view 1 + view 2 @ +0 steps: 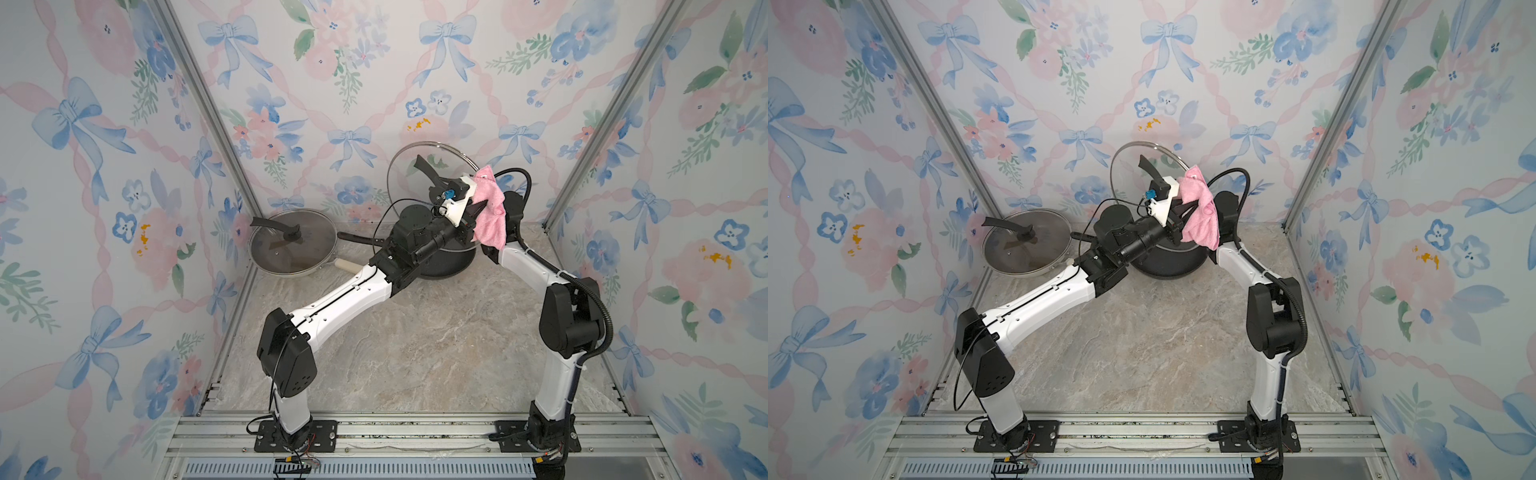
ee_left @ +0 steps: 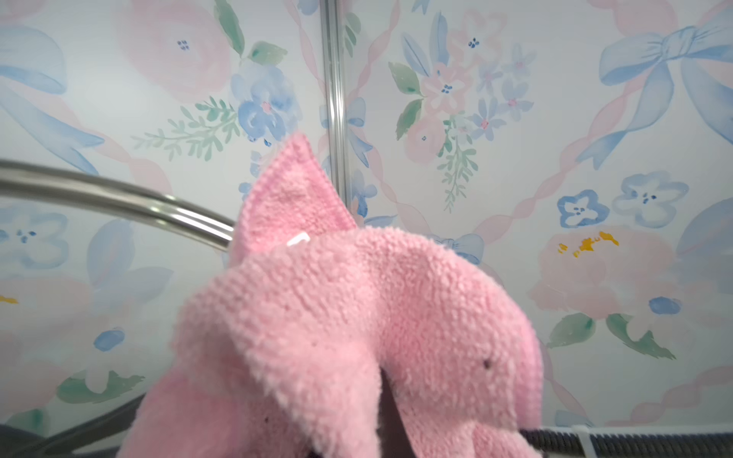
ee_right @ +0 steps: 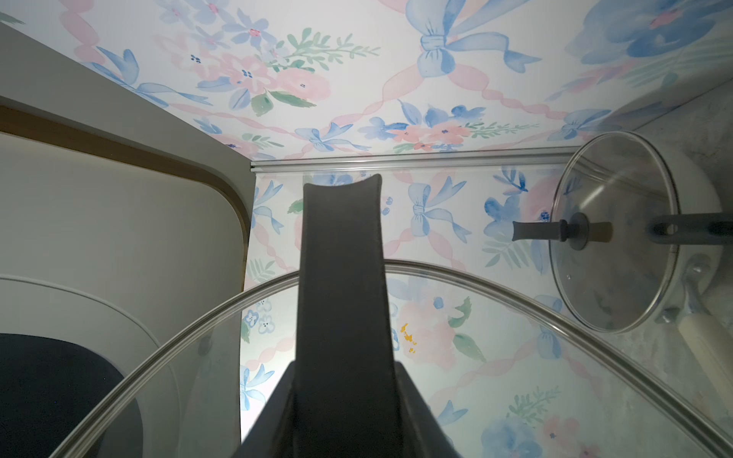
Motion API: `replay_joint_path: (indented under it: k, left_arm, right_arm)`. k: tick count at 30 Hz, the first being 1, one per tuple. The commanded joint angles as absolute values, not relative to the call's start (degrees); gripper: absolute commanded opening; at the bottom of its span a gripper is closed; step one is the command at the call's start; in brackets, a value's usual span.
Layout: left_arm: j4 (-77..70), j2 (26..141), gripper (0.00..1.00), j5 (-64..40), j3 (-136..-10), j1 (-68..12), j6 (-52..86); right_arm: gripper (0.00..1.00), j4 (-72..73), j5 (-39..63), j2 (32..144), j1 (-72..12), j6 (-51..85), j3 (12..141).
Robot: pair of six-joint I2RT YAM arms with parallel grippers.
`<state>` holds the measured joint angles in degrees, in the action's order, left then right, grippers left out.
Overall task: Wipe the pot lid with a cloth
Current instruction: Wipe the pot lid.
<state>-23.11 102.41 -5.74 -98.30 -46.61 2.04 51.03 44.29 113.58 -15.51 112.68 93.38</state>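
A marble-look table (image 1: 415, 345) sits between floral walls (image 1: 332, 62). At 10 o'clock a pan (image 1: 309, 272) lies under its own glass cover (image 1: 291, 249); at 12 o'clock a dark pot (image 1: 449, 268) is half hidden by both forearms. Both arms reach far back and meet above the pot. The right gripper (image 3: 345, 380) is clenched on the black curved handle (image 3: 341, 257), holding the lid (image 1: 405, 197) up on edge. The left gripper (image 1: 476, 212) is pinched tight on the cloth (image 1: 490, 212), at the lid's 3 o'clock rim; whether they touch I cannot tell. The lid is clear glass with a steel rim; the cloth is fuzzy, pink and crumpled.
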Motion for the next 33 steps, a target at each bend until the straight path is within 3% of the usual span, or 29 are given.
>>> replay_joint_path:
  k: [1,5,9,12,18,23,29,33]
  left_arm:
    - [-23.1,104.6,0.06,1.0,-96.9,-43.4,2.7]
    - [-23.2,105.1,0.05,13.3,-93.2,-36.8,4.2]
    - [-23.2,104.2,0.05,17.3,-89.4,-32.6,5.9]
    - [-23.2,103.9,0.06,10.4,-89.4,-34.3,5.9]
    - [-23.2,104.9,0.06,-1.8,-94.2,-46.6,-1.4]
    - [-23.2,105.2,0.06,-12.6,-96.7,-49.0,2.7]
    - [-23.0,105.0,0.06,-5.3,-90.6,-43.0,6.3]
    - [-22.9,103.7,0.05,6.2,-85.6,-37.5,9.1]
  right_arm:
    - [0.00,59.7,43.0,110.2,-15.8,114.2,95.1]
    - [0.00,60.1,43.0,108.9,-15.2,114.2,94.4]
    - [0.00,59.9,42.9,108.4,-14.9,114.1,94.2]
    - [0.00,59.2,42.8,109.1,-14.9,114.1,95.0]
    - [0.00,59.2,42.6,111.7,-15.3,114.8,97.2]
    - [0.00,60.3,42.4,113.3,-15.3,116.4,98.7]
    - [0.00,60.9,42.0,113.0,-15.2,117.3,100.4]
    - [0.00,60.9,42.0,111.9,-15.2,117.1,100.8]
